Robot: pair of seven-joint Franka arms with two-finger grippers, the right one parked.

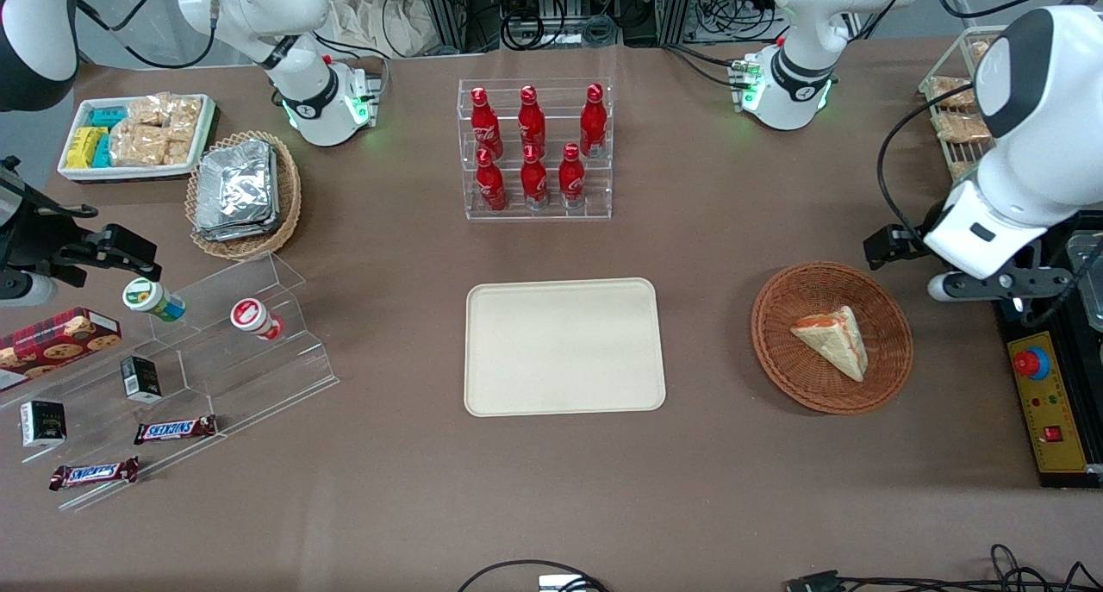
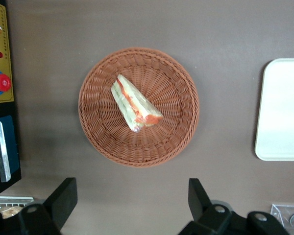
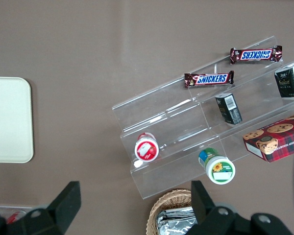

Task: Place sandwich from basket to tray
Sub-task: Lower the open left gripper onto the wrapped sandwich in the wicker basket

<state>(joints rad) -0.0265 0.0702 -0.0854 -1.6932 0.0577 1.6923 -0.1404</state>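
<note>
Brown table (image 1: 551, 489), cream tray (image 1: 564, 346) lying bare at its middle, round wicker basket (image 1: 879, 372) beside it toward the working arm's end, hand (image 2: 132, 205) released with fingers spread wide, hovering above the table beside the basket, sandwich (image 1: 834, 340) lying inside the basket

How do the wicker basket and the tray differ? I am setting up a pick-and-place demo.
The basket is round, woven and reddish-brown; the tray is rectangular, smooth and cream. The basket holds the sandwich; the tray holds nothing. Both lie flat on the table. The end effector hangs open above the table beside the basket.
</note>
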